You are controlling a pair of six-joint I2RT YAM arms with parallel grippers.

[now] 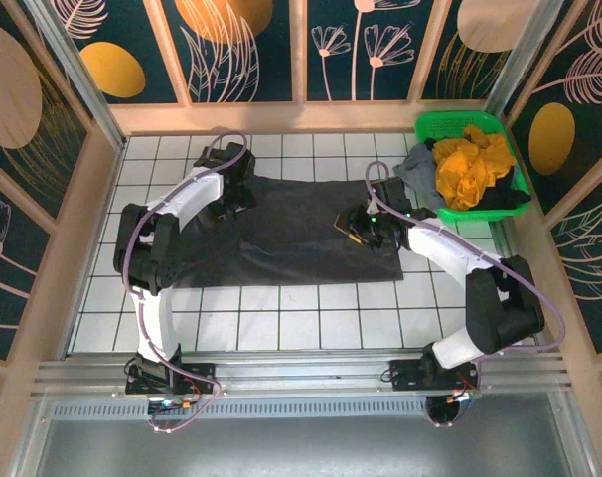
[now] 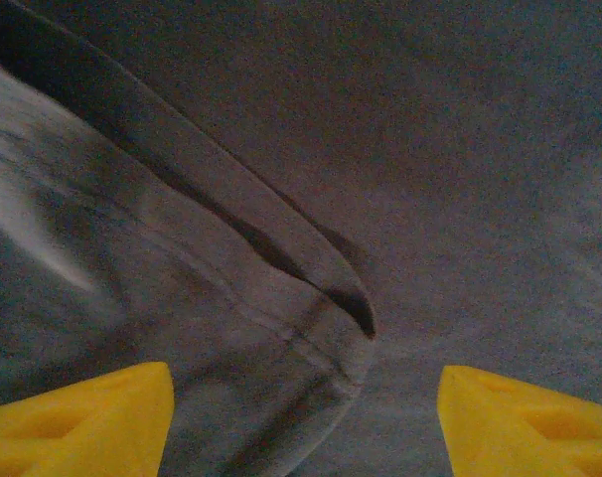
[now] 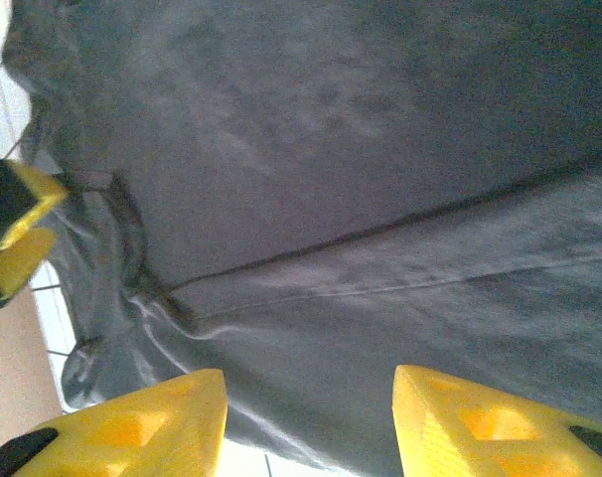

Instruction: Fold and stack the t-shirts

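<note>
Charcoal-grey, limp and light, probably sagging wherever lifted: looking at the large t-shirt (image 1: 291, 234) lying flat across the middle of the tiled counter (image 1: 281, 323). Hovering the left tool (image 2: 306, 427), spread wide and gripping nothing, over a turned-over hem fold (image 2: 281, 263); holding the right tool (image 3: 311, 417) likewise parted above a seam (image 3: 380, 234) near the cloth's edge. Judging a pinch through both layers at a corner as holding best. Seeing mustard, grey and black t-shirts (image 1: 470, 169) heaped in the green basket (image 1: 460, 116), far right.
</note>
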